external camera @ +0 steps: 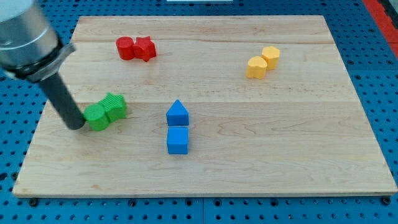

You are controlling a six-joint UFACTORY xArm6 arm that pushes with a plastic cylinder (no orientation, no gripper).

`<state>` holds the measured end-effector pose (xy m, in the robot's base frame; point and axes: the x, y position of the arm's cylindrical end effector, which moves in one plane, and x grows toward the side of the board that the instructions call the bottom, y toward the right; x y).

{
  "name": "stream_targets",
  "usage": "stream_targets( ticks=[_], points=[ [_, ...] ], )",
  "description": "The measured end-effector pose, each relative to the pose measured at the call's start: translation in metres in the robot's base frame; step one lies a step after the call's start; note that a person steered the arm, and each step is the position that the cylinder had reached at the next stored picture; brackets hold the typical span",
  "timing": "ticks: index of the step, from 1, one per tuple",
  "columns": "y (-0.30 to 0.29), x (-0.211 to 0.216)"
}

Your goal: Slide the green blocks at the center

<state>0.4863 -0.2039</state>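
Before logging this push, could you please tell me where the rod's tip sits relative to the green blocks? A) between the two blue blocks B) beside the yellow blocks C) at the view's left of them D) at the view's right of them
C: my tip rests at the view's left of the green blocks, close against the nearer one.
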Motion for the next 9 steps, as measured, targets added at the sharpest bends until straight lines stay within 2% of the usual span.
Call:
stream_targets(
  ticks=[5, 6, 7, 8, 9],
  points=[
    [0.134, -0.083],
    [0.127, -0.102],
    [0.080, -0.050],
    [0.085, -0.007],
    [0.103, -0.017]
  ],
)
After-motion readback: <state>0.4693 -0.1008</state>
